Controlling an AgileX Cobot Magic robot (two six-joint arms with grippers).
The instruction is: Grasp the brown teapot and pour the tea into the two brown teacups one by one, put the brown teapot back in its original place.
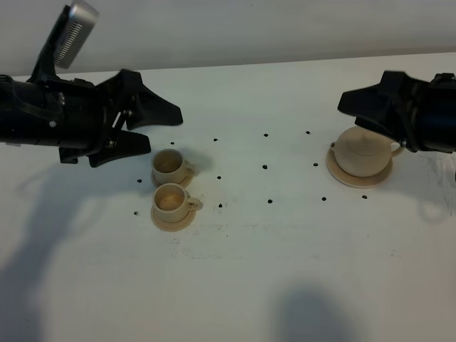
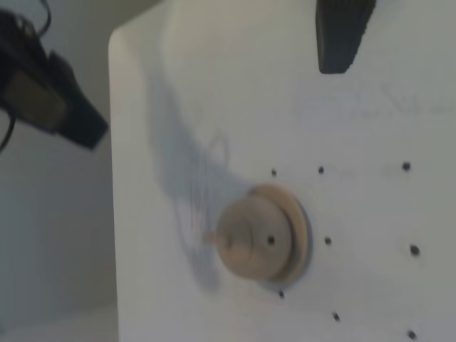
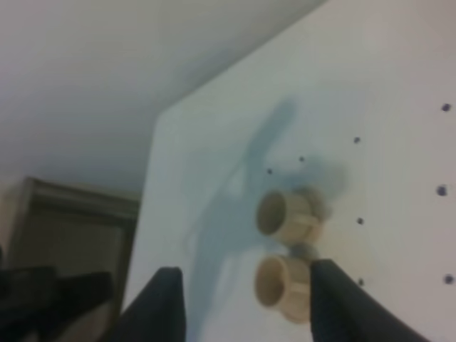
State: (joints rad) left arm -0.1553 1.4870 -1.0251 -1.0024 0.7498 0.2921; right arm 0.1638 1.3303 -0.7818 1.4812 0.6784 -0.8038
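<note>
One teapot [image 1: 362, 151] stands upright on one wide saucer [image 1: 360, 179]. Its spout-to-handle line points spout-first at two cups well apart from it, the back cup [image 1: 168, 164] and the front cup [image 1: 172, 199]. The right gripper [image 1: 356, 107], spread and empty, is by the teapot's handle side. The left gripper [image 1: 161, 131], also spread and empty, is beyond the cups.

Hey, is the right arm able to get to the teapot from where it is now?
Probably yes: the right gripper is open and sits close beside the brown teapot, with nothing visible between them.
</note>
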